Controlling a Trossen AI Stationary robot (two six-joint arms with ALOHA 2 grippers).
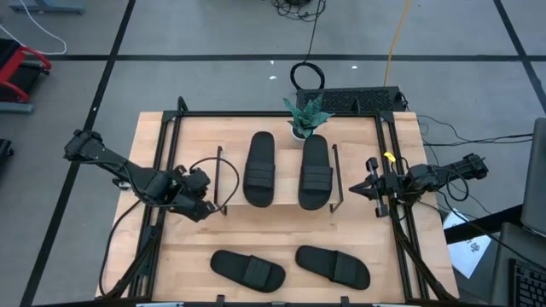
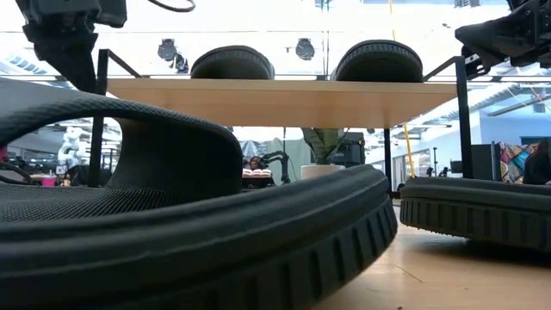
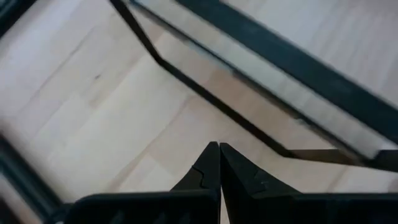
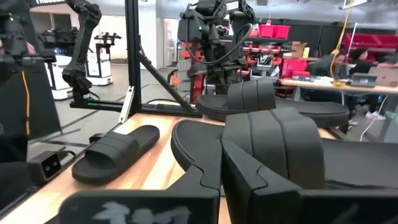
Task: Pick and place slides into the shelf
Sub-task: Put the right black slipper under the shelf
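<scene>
Two slides (image 1: 260, 169) lie on the shelf (image 1: 281, 207) at frame centre; two more (image 1: 247, 269) wait on the table (image 1: 196, 247) below. Left gripper (image 1: 205, 207) and right gripper (image 1: 357, 189) flank the shelf, fingers closed and empty.

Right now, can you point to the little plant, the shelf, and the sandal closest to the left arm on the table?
plant (image 1: 306, 117), high view, on its green leaves.
shelf (image 1: 286, 207), high view, bare front strip of its wooden top board.
sandal nearest the left arm (image 1: 247, 270), high view, on its ribbed strap.
</scene>
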